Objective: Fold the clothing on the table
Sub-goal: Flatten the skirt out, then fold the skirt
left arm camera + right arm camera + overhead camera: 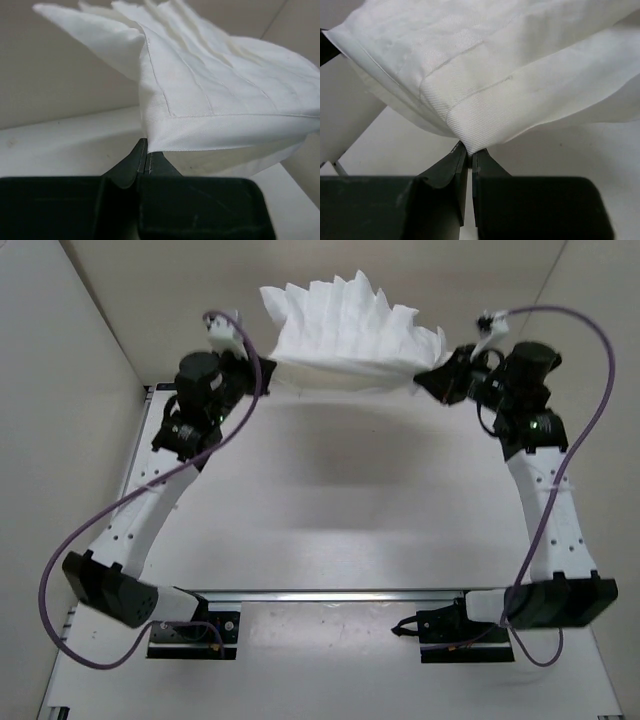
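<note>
Left wrist view shows the left gripper (145,150) clenched on a hemmed corner of the clothing (220,100), the cloth rising from its closed jaws and fanning away toward two o'clock in soft pleats. Right wrist view shows the same at the other end: the right gripper (469,150) is pinched tight on a thick seamed corner, with fabric spreading up and out toward twelve o'clock. From above, the left gripper (262,373) sits at about ten o'clock and the right gripper (425,380) at about two o'clock, and the clothing (350,335) hangs bunched between them, lifted off the desk (330,510) and against the far wall at twelve o'clock. Its shadow falls on the bare surface below. This looks like the spreading stage ahead of a fold. To do it well, I judge the arms should draw apart evenly until the pleats pull flat, keep both corners level, then lower the cloth toward six o'clock so the trailing edge lands first and smooth. Pulling too hard risks slipping a thin hem from the jaws.
</note>
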`<action>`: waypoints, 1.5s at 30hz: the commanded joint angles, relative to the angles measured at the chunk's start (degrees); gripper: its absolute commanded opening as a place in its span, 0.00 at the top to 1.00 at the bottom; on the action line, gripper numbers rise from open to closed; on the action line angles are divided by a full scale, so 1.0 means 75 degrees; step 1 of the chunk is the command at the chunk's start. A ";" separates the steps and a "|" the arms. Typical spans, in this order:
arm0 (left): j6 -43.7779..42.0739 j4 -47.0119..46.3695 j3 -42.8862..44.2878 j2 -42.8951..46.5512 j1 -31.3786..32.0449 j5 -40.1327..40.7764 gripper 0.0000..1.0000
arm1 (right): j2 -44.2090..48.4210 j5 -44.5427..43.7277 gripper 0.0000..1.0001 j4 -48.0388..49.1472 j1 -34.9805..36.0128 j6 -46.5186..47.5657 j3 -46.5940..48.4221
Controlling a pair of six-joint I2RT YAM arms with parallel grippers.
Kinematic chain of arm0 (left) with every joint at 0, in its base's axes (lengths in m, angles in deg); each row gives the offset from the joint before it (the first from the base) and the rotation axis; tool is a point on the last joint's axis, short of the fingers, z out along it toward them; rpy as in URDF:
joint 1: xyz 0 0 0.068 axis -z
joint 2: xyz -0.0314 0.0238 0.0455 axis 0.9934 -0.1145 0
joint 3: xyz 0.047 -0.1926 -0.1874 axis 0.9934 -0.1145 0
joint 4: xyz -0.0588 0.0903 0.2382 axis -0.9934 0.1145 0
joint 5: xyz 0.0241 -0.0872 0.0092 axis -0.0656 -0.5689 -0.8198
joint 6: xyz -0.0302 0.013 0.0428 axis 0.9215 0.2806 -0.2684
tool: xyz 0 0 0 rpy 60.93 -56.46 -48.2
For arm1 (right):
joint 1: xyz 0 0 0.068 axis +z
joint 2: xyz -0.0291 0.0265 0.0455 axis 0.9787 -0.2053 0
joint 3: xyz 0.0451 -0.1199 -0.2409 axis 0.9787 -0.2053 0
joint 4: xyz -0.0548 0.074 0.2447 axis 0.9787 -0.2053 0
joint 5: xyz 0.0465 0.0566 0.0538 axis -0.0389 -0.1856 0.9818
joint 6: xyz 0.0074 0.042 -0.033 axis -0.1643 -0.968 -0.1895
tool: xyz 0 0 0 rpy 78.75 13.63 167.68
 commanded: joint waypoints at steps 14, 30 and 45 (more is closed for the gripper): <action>0.1546 0.2324 -0.7796 0.5004 0.0669 0.0179 1.00 | 0.4068 -0.1197 1.00 0.0713 0.0691 -0.0977 -0.9296; 0.1078 0.0544 -0.4858 -0.0139 -0.0434 -0.0419 1.00 | -0.0452 0.0467 1.00 0.1805 0.0129 -0.0429 -0.5294; -0.0223 0.0555 -0.0724 -0.0284 -0.0387 0.0766 1.00 | -0.0655 -0.0284 1.00 0.0418 -0.0585 0.0300 -0.0386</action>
